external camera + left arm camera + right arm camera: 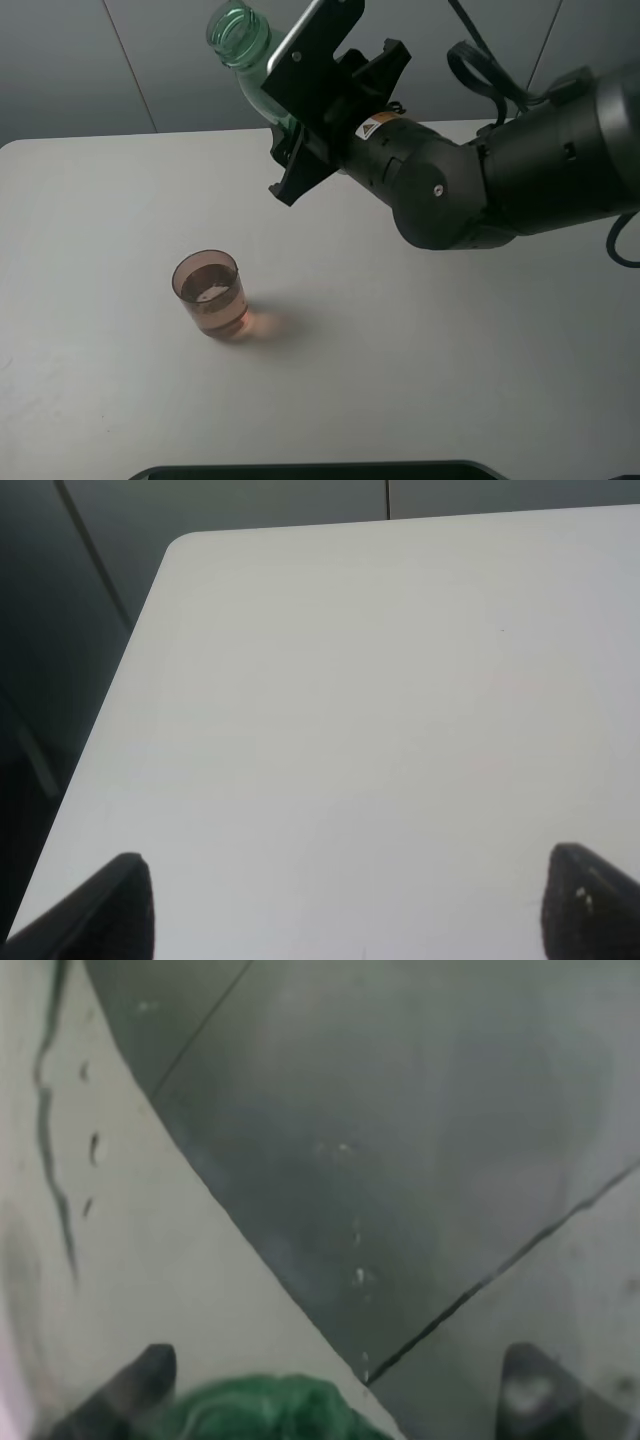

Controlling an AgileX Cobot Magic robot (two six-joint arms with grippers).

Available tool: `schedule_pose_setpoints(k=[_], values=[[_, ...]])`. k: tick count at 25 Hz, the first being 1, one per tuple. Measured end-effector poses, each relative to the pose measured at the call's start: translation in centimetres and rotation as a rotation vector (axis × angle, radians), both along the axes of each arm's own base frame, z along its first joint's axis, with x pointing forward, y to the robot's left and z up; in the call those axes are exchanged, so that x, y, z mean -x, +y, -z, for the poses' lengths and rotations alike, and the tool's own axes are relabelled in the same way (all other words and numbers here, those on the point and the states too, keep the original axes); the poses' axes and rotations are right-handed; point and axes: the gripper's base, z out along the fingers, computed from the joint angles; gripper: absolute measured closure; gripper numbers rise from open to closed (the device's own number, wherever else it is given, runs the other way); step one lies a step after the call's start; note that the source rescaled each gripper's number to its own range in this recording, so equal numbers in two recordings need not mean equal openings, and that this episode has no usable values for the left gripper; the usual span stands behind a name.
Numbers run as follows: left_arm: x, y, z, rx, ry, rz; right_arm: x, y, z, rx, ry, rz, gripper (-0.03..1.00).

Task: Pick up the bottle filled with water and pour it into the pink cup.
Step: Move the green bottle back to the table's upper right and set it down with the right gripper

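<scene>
The bottle (245, 55) is transparent green. It is held high above the far side of the white table (450, 350), tilted, with its open ribbed neck up and to the left. My right gripper (300, 120) is shut on its body. The right wrist view shows the bottle as a green blur (262, 1410) between the fingertips (140, 1378) of the right gripper (335, 1395). The pink cup (210, 292) stands upright on the table, below and left of the bottle, with some liquid in it. My left gripper (345, 910) is open and empty over the bare table (350, 680).
A dark rounded object (310, 470) lies along the table's front edge. A grey wall (80, 60) rises behind the table. The table's far left corner (185, 545) shows in the left wrist view.
</scene>
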Motion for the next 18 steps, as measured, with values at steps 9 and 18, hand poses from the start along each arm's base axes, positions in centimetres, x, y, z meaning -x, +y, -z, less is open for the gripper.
schedule_pose_setpoints(k=[9, 18], values=[[0.0, 0.0, 0.0, 0.0, 0.0, 0.0, -4.5, -5.3, -1.9, -0.415, 0.18, 0.069, 0.94], [0.0, 0.0, 0.0, 0.0, 0.0, 0.0, -9.2, -14.1, -0.6, -0.499, 0.22, 0.301, 0.94]])
